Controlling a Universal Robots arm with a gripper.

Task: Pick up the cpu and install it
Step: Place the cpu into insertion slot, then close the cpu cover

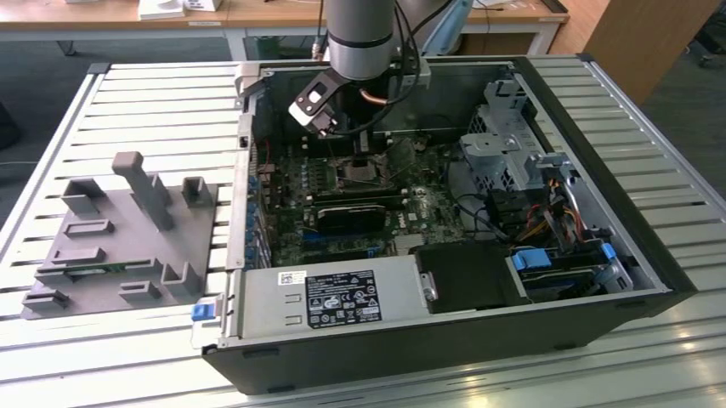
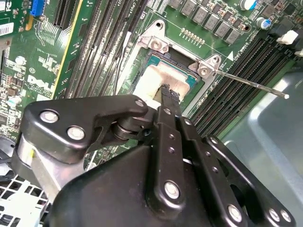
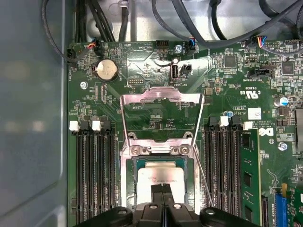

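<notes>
Just beneath the claw [image 3: 162, 188], cpu [image 3: 158, 175] (in socket [image 3: 127, 182]).

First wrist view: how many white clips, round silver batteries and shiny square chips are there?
White plastic memory-slot clips: 4
Round silver coin battery: 1
Shiny silver-grey square cpu: 1
Total: 6

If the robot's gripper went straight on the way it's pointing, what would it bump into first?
The cpu, the silver chip lying in the open socket. The gripper points right at its top, so close that I cannot tell if it already touches.
</notes>
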